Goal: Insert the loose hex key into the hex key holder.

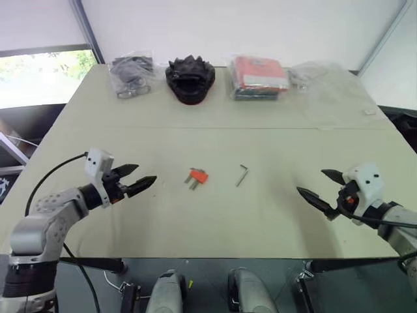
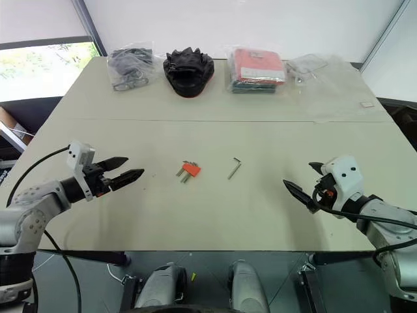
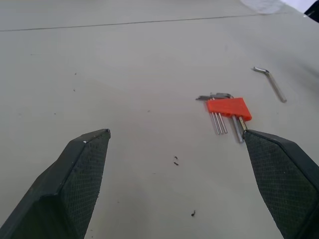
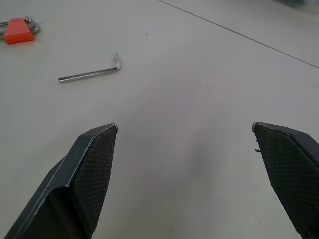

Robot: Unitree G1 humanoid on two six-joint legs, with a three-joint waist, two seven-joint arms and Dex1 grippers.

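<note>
Well, with both grippers hovering wide-jawed and empty, the right gripper is needing a low approach to the key lying flat just right of the holder mid-surface.

On the surface we find the hex key holder mid-way, the loose hex key just to its right (apart, not touching). Our left tool sits left of the holder, our right tool right of the key. Four items line the far edge.
</note>
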